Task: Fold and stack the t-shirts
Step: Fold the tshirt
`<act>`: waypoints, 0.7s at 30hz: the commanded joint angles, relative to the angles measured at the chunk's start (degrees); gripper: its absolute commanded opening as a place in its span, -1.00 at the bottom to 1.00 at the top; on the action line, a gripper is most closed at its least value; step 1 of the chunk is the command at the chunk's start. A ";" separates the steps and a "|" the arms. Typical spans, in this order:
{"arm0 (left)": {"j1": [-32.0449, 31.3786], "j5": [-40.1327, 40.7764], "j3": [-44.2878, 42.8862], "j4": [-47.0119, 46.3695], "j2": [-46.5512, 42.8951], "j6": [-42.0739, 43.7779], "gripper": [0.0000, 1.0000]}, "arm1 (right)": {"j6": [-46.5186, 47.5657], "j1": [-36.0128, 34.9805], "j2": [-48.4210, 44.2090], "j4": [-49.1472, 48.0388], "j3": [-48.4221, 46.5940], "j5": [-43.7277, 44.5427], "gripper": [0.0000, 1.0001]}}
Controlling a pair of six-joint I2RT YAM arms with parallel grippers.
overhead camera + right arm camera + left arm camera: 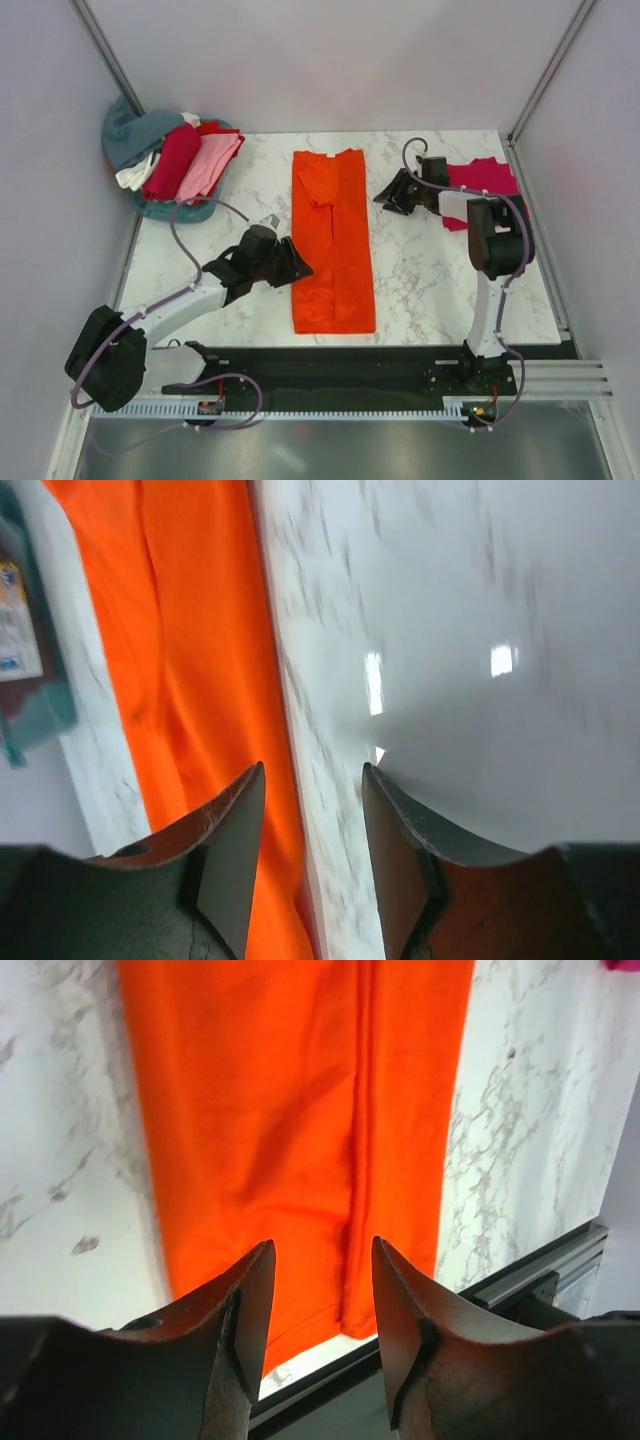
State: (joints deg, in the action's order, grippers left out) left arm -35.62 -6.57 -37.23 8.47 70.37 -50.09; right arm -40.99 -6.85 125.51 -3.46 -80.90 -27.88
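Observation:
The bright orange t-shirt (332, 242) lies folded into a long narrow strip down the middle of the marble table; it also shows in the left wrist view (300, 1120) and the right wrist view (180, 650). My left gripper (300, 266) is open and empty, just above the shirt's left edge near its lower half. My right gripper (385, 195) is open and empty, over bare table just right of the shirt's upper half. The crimson-pink t-shirt (485, 180) lies at the far right, partly hidden by my right arm.
A teal basket (170, 205) at the back left holds a pile of shirts: teal, white, dark red (172, 160) and light pink (210, 165). The table's front edge with a black rail (340, 355) runs just below the orange shirt's hem.

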 commanded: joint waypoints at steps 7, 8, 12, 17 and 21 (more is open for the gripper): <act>1.78 0.07 9.19 5.67 -10.50 1.48 0.17 | 5.75 -10.89 -33.79 7.49 39.66 14.16 -0.01; 1.78 -0.28 9.37 6.46 -11.04 1.48 0.26 | 5.75 -11.95 -36.37 8.64 44.03 14.95 0.00; 1.69 -4.32 10.95 8.58 -12.01 1.13 0.29 | 3.91 -18.36 -49.97 12.60 53.01 16.99 0.02; 1.69 -5.65 14.11 8.67 -12.45 0.87 0.26 | -2.32 -21.88 -59.23 14.62 60.24 15.31 0.05; 1.69 -7.93 15.96 7.44 -12.01 0.78 0.19 | -5.41 -28.20 -60.30 14.28 61.30 15.66 0.04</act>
State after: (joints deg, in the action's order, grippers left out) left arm -34.02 -11.60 -22.15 16.38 58.65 -50.04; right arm -43.00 -31.57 64.53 7.60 -21.32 -14.02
